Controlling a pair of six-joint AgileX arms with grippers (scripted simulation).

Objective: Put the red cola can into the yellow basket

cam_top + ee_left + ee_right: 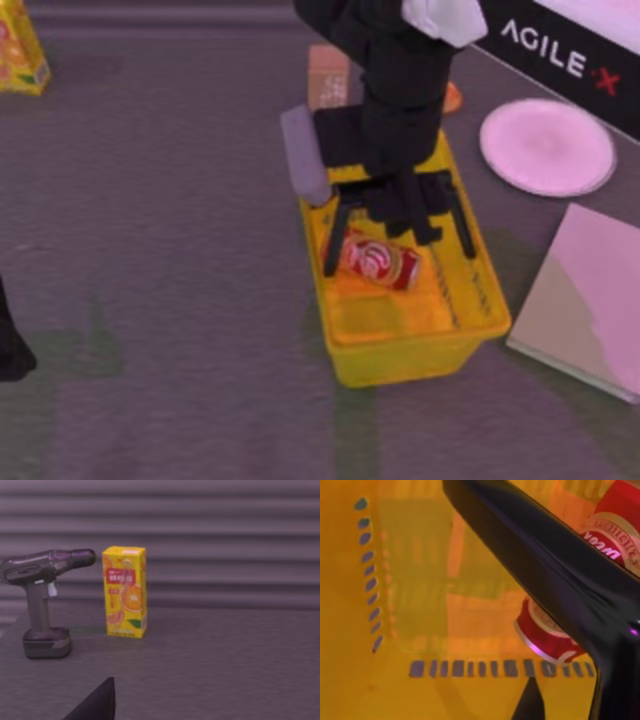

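Right end effector, top view: down inside the yellow basket just right of worktop centre, directly above the red cola can. Can lies on its side in the basket. Arm hides the fingertips; grip state cannot be told here. Pink plate at 2 o'clock, pink board at 3 o'clock, juice carton at 10 o'clock. Left arm parked at 9 o'clock edge.

Left wrist view: power drill and juice carton standing on worktop; end effector state cannot be told.

Right wrist view: black basket handle crosses the can, basket floor beneath. Contact or release: cannot tell.

Judgement: placement step, nearly done. Next move calls for confirming release, then a straight lift clear of the black handle.
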